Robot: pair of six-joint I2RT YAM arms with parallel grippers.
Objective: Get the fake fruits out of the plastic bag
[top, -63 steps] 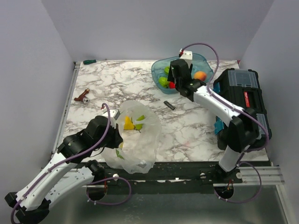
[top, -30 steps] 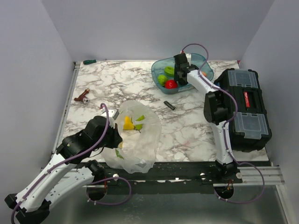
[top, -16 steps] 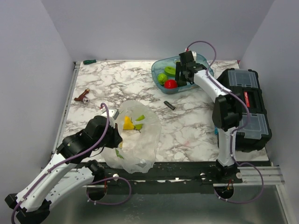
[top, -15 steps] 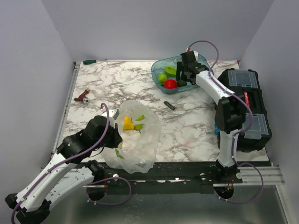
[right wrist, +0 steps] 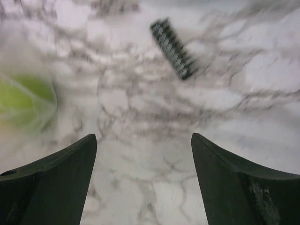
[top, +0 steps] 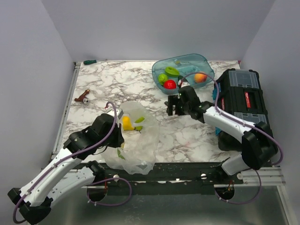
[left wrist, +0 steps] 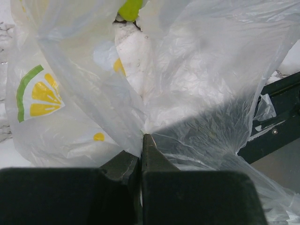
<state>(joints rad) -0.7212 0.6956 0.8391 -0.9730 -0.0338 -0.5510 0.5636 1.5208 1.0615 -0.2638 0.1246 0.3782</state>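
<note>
1. Left wrist view: left gripper (left wrist: 142,139) is clenched on a fold of the bag (left wrist: 197,70). The jaws are pressed together with film bunched at the tips.
2. Same view: a lemon-slice print (left wrist: 35,96) is on the bag at left. A green fruit (left wrist: 130,7) pokes in at the top edge, and I can't tell if it is under the film.
3. Top view: the bag (top: 140,145) lies crumpled on the table (top: 117,79), front and left of centre. The left gripper (top: 116,136) is at the bag's left side, by the near edge.
4. A yellow fruit (top: 126,123) sits inside the bag toward its far end. Green bits (top: 139,120) are just beside it, either fruit or printed leaves, hard to say.
5. The right gripper (top: 174,107) is over mid-table, between bag and tub, apart from both.
6. Right wrist view: right gripper (right wrist: 143,140) has its fingers spread wide with nothing between them, only marble below. A spring (right wrist: 173,48) lies on the table beyond the tips, untouched. The picture is blurry.
7. Top view: the tub (top: 190,63) is far and right of centre. It holds a light green fruit (top: 162,78), a dark green fruit (top: 171,71), a red fruit (top: 169,84) and an orange ball (top: 200,77).
8. A toolbox (top: 251,93) sits just right of the tub.
9. A brown thing (top: 83,97) is near the left edge, and a green-handled screwdriver (top: 89,62) is at the far left corner.
</note>
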